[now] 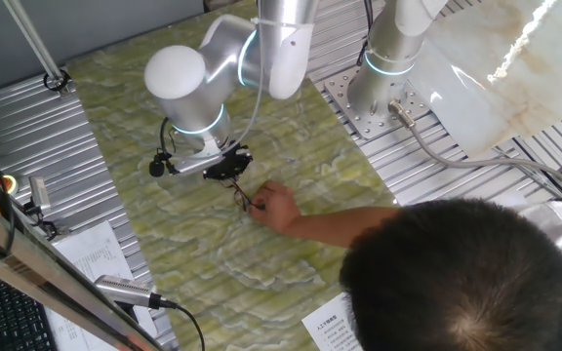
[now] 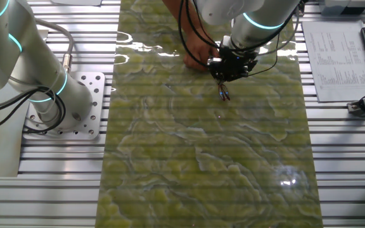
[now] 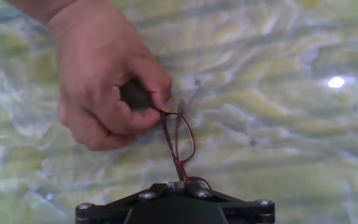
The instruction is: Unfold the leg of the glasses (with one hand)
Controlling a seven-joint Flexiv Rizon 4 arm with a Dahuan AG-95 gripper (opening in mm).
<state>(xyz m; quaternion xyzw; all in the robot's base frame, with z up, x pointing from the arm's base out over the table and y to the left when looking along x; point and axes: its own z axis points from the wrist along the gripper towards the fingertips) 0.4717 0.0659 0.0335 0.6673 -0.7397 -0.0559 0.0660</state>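
Glasses (image 3: 180, 140) in claw (image 3: 176, 184), bare hand (image 3: 107, 87) holding

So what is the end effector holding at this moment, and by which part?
The end effector seems to grip the glasses by the near end of the wire frame. A person's hand pinches their far end. The fingertips themselves are hidden.

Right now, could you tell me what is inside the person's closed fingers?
In the hand view, the person's hand pinches a small dark rounded piece at the far end of the glasses. The fingers hide most of it. The near end disappears under the gripper, so the grip is unseen.
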